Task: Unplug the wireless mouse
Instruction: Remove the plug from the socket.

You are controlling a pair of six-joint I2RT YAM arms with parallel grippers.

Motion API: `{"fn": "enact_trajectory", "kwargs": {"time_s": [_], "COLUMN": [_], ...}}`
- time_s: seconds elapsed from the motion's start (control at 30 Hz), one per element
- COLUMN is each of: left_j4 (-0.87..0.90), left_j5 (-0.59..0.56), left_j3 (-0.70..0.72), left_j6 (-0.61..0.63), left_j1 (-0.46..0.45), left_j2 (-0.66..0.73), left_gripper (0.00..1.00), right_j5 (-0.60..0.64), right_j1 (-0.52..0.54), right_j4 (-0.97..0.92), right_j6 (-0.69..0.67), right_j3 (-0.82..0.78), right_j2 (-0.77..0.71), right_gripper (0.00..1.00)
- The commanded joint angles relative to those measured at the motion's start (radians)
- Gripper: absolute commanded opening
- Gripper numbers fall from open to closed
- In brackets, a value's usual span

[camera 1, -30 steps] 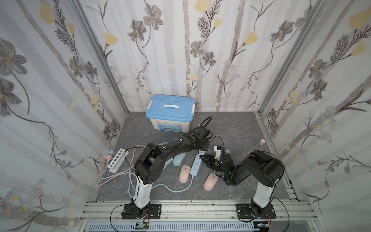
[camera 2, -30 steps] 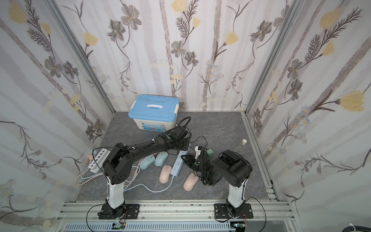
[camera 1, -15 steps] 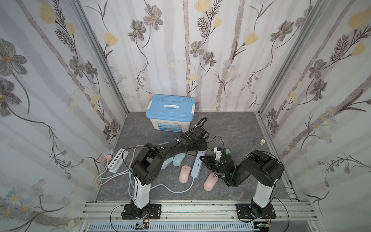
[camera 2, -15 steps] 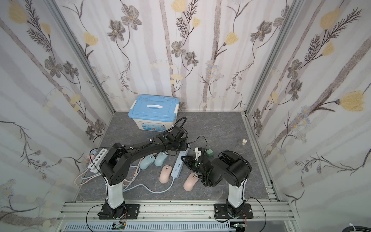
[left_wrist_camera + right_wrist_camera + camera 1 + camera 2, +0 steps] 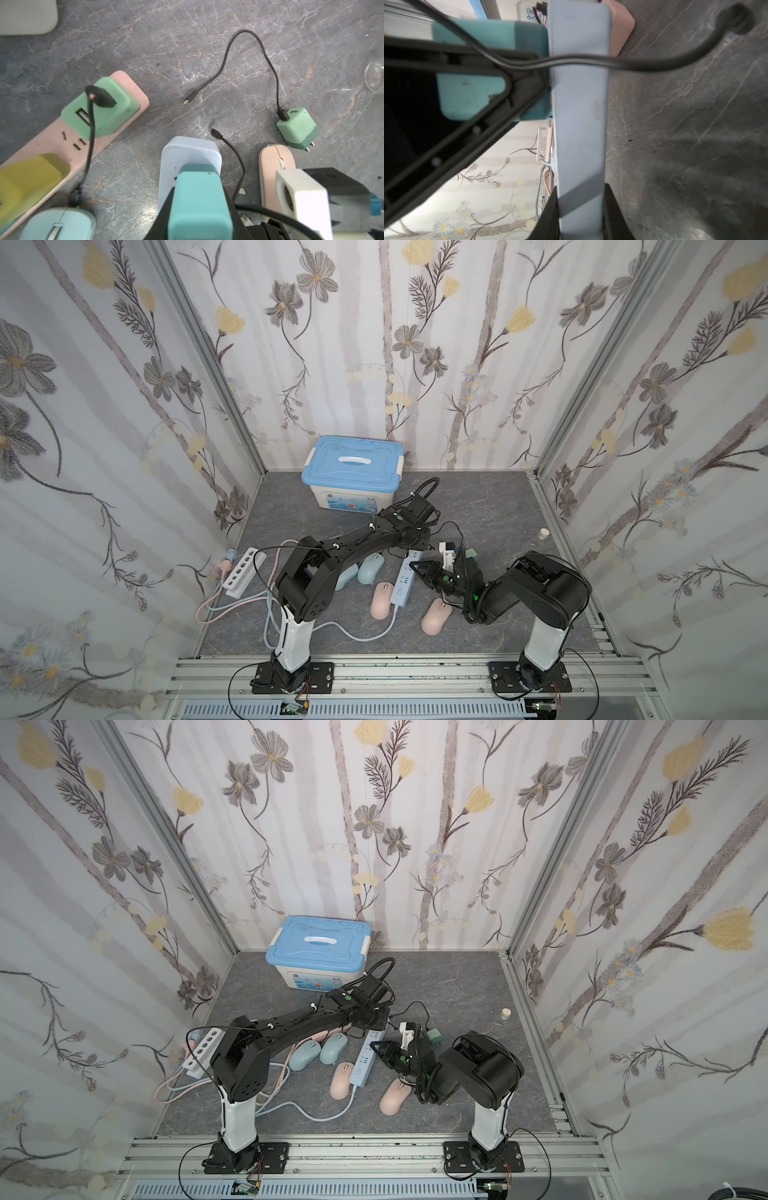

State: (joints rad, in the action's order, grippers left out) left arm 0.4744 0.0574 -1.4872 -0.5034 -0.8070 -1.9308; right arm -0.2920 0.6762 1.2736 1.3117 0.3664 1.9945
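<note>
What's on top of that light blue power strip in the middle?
A teal charger stands plugged into the power strip, clamped by the left gripper; a black cable trails off beside it. The sockets under the charger are covered.

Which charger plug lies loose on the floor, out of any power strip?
The mint-green charger lying on its side with bare prongs. The other green charger, the yellow charger and the teal charger stand plugged in.

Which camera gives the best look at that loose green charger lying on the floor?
The left wrist view: the green charger lies close and unobstructed, its prongs plain. In both top views the charger is only a small green speck. The right wrist view misses it.
</note>
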Motion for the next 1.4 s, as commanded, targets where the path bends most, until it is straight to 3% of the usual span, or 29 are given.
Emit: {"fn": "enact_trajectory", "kwargs": {"time_s": [0.0,0.13,0.23,0.4,0.5,0.6,0.73,0.87,1.03,1.23,1.37], "left_j4": [-0.254,-0.31,-0.237,0.057,0.068,-0.075,-0.342,-0.438,-0.466,-0.048,0.114], "left_j5": [0.261,0.318,0.305,0.015,-0.049,0.065,0.274,0.349,0.363,0.197,0.122], "left_j3": [0.069,0.09,0.068,-0.053,-0.042,0.053,0.184,0.208,0.232,0.082,0.01], "left_j6": [-0.15,-0.251,-0.274,-0.112,-0.044,-0.019,-0.076,-0.093,-0.096,-0.036,0.02], "left_j1": [-0.004,-0.002,-0.003,-0.033,-0.039,-0.021,0.015,0.018,0.022,0.022,0.022], "left_j2": [0.034,0.038,0.035,0.031,0.035,0.06,0.09,0.104,0.12,0.081,0.057], "left_gripper": [0.0,0.0,0.0,0.0,0.0,0.0,0.0,0.0,0.0,0.0,0.0], "right_j5": [0.067,0.073,0.079,0.081,0.079,0.079,0.088,0.101,0.107,0.109,0.108], "right_j1": [0.0,0.0,0.001,0.002,0.004,0.004,0.004,0.004,0.003,0.004,0.006], "right_j4": [0.01,0.003,-0.018,-0.072,-0.07,-0.049,-0.015,-0.008,0.007,-0.02,-0.036], "right_j6": [0.049,0.051,0.051,0.046,0.05,0.051,0.053,0.057,0.067,0.058,0.048], "right_j3": [0.005,0.0,-0.001,0.011,0.016,0.011,0.0,-0.004,-0.005,-0.002,0.005], "right_j2": [0.016,0.016,0.007,-0.002,0.004,0.007,0.011,0.013,0.025,0.015,0.009], "right_gripper": [0.0,0.0,0.0,0.0,0.0,0.0,0.0,0.0,0.0,0.0,0.0]}}
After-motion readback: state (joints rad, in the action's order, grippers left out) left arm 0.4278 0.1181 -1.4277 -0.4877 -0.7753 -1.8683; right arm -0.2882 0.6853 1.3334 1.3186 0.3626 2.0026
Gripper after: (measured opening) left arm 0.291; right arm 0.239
